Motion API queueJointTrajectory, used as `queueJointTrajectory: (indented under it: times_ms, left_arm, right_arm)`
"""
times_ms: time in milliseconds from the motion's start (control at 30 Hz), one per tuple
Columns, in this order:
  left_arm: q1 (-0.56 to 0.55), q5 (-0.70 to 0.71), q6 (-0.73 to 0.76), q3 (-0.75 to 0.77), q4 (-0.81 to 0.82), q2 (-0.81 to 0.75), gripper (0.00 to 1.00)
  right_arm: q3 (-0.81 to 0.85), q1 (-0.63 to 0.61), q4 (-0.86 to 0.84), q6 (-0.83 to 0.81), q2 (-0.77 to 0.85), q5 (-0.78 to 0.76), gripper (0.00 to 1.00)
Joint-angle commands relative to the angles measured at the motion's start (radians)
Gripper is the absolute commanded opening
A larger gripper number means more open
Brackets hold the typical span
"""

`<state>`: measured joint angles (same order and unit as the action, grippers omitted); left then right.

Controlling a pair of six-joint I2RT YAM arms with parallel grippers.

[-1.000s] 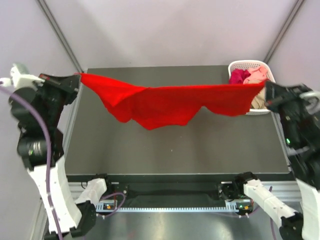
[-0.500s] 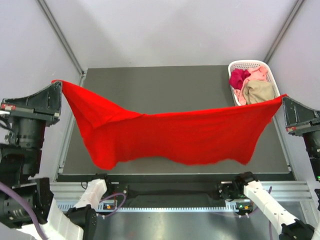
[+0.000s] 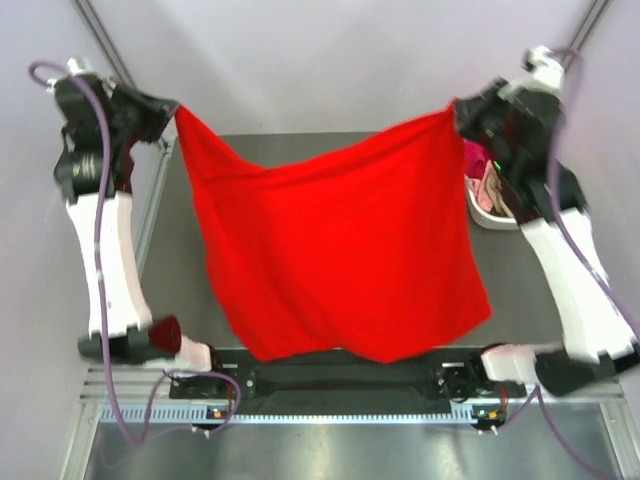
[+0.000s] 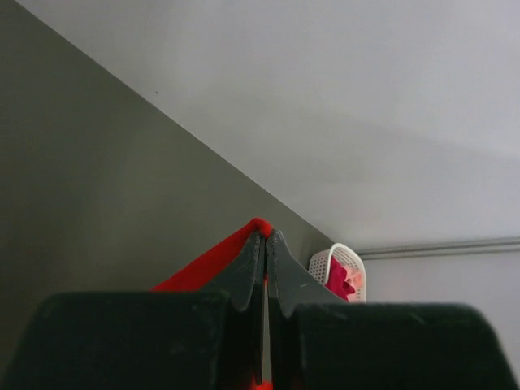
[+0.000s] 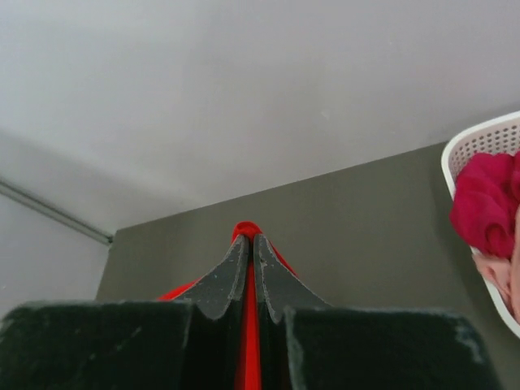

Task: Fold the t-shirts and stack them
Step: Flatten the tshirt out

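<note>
A bright red t-shirt (image 3: 335,255) hangs spread like a sheet above the dark table (image 3: 165,265), its lower edge near the table's front. My left gripper (image 3: 172,107) is shut on its upper left corner, and red cloth (image 4: 213,262) peeks past the closed fingertips in the left wrist view. My right gripper (image 3: 456,110) is shut on the upper right corner; a red strip (image 5: 249,341) runs between its pressed fingers. Other t-shirts, magenta (image 5: 486,203) and pale pink (image 3: 490,190), lie in the basket.
A white lattice basket (image 3: 478,215) stands at the table's far right, partly hidden behind my right arm; in the left wrist view the basket (image 4: 323,263) shows past the fingers. Both arms are raised high at the table's sides. Pale walls enclose the table.
Both arms have swung slightly down and toward the back, carrying the red t-shirt. It went from a sagging band to a wide hanging sheet covering most of the table.
</note>
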<state>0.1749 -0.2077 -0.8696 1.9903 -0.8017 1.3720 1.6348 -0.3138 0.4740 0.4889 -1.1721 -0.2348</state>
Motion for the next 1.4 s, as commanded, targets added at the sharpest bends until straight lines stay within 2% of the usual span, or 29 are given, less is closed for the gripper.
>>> queueJointTrajectory:
  times_ms: [0, 33, 67, 100, 167, 200, 300, 367, 533, 600, 633, 733, 767, 833, 867, 933, 967, 1067, 1200, 1367]
  left_arm:
    - [0.001, -0.033, 0.003, 0.15, 0.161, 0.183, 0.0]
    - [0.005, -0.067, 0.0, 0.227, 0.15, 0.243, 0.0]
    - [0.005, -0.085, -0.026, 0.402, 0.124, 0.351, 0.0]
    - [0.008, -0.103, -0.048, 0.489, 0.119, 0.398, 0.0]
    - [0.017, -0.156, -0.122, 0.637, 0.189, 0.465, 0.0]
    - [0.023, -0.163, -0.15, 0.631, 0.22, 0.457, 0.0]
    - [0.057, -0.157, -0.186, 0.515, 0.281, 0.363, 0.0]
    - [0.061, -0.138, -0.137, 0.446, 0.268, 0.293, 0.0]
    - [0.061, -0.124, -0.051, 0.339, 0.154, 0.179, 0.0]
    - [0.061, -0.128, -0.017, 0.211, 0.148, 0.093, 0.0]
    - [0.061, -0.127, -0.003, 0.099, 0.154, 0.019, 0.0]
    - [0.061, -0.082, 0.049, -0.1, 0.156, -0.12, 0.0]
    - [0.06, -0.062, 0.064, -0.245, 0.147, -0.22, 0.0]
    - [0.061, -0.038, 0.064, -0.403, 0.145, -0.324, 0.0]
    - [0.061, -0.035, 0.063, -0.562, 0.148, -0.418, 0.0]
    - [0.06, -0.036, 0.054, -0.715, 0.141, -0.552, 0.0]
    - [0.061, -0.041, 0.05, -0.849, 0.134, -0.589, 0.0]
    - [0.008, 0.023, 0.04, -1.028, 0.035, -0.681, 0.0]
    - [-0.025, 0.063, 0.012, -1.156, -0.056, -0.778, 0.0]
    - [-0.029, 0.189, -0.029, -1.162, -0.105, -0.826, 0.0]
  right_arm:
    - [0.197, 0.007, -0.187, -0.062, -0.193, -0.006, 0.0]
    - [0.262, 0.01, -0.187, -0.067, -0.296, 0.012, 0.0]
    - [0.334, 0.012, -0.18, -0.075, -0.348, 0.029, 0.0]
    - [0.485, 0.013, -0.172, -0.082, -0.392, 0.049, 0.0]
    - [0.626, 0.013, -0.143, -0.09, -0.495, 0.08, 0.0]
    - [0.731, 0.013, -0.132, -0.092, -0.517, 0.078, 0.0]
    - [0.749, 0.018, -0.129, -0.11, -0.506, 0.068, 0.0]
    - [0.676, 0.021, -0.143, -0.134, -0.425, 0.057, 0.0]
    - [0.234, 0.03, -0.242, -0.157, -0.187, 0.034, 0.0]
    - [0.075, 0.035, -0.241, -0.173, -0.082, 0.017, 0.0]
    - [0.021, 0.038, -0.238, -0.177, -0.011, -0.007, 0.0]
    - [-0.172, 0.041, -0.183, -0.168, 0.084, -0.067, 0.0]
    - [-0.269, 0.042, -0.164, -0.152, 0.142, -0.077, 0.0]
    - [-0.366, 0.041, -0.129, -0.124, 0.222, -0.093, 0.0]
    - [-0.412, 0.041, -0.079, -0.086, 0.247, -0.093, 0.0]
    - [-0.556, 0.041, -0.035, -0.04, 0.32, -0.072, 0.0]
    - [-0.648, 0.042, 0.036, -0.008, 0.343, -0.087, 0.0]
    - [-0.809, 0.042, 0.187, 0.089, 0.429, -0.13, 0.0]
    - [-0.932, 0.041, 0.305, 0.152, 0.52, -0.156, 0.0]
    - [-0.868, 0.028, 0.376, 0.22, 0.563, -0.101, 0.0]
